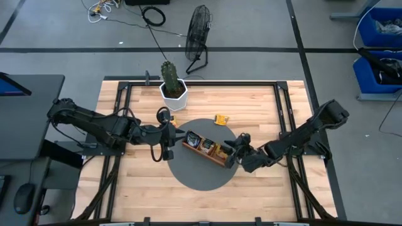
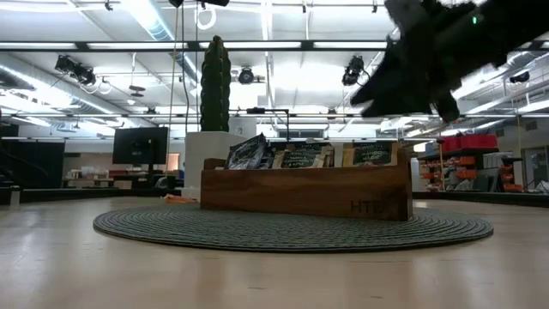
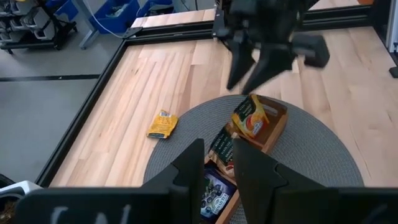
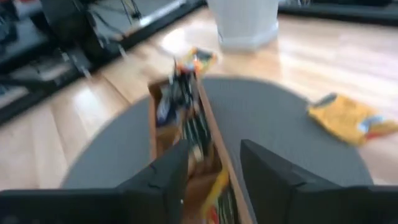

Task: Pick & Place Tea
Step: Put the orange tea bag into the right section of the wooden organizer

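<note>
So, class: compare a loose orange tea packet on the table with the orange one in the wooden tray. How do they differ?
The loose orange packet lies flat on the bare wooden table, beside the round grey mat; the orange packet in the tray stands tilted, poking above the rim. The loose packet sits alone; the tray packet has darker packets alongside it. Both are small orange tea packets.

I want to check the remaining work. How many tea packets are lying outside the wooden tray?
2: an orange tea packet lies on the bare table beside the round mat, and another near the plant pot. Others may be hidden.

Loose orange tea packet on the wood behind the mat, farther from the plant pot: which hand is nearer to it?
Right. The right hand hovers over the tray's near end, just below the packet. The left hand sits beyond the tray's far end, farther away.
</note>
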### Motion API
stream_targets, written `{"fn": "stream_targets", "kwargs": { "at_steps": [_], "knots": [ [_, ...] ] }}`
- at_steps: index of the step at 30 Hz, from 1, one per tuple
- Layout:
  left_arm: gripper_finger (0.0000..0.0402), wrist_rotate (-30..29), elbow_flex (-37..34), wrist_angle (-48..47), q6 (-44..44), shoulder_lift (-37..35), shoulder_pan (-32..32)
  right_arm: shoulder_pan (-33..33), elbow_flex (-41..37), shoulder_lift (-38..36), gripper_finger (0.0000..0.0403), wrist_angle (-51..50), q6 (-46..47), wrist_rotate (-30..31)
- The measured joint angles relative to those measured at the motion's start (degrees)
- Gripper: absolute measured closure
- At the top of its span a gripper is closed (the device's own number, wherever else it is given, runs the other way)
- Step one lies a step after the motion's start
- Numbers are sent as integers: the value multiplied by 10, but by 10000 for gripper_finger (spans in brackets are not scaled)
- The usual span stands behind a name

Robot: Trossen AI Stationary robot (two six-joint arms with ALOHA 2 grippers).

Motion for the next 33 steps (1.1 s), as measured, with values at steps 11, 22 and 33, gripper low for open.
{"fn": "stream_targets", "kwargs": {
  "at_steps": [11,22,33],
  "knots": [
    [314,0,0,0,-6,0,0,-135,1,-186,216,-103,-131,-144],
    [314,0,0,-1,-6,0,0,-339,81,-161,215,-268,-292,-385],
    [314,0,0,0,-6,0,22,-424,176,-12,212,-358,-424,-465]
  ]
}}
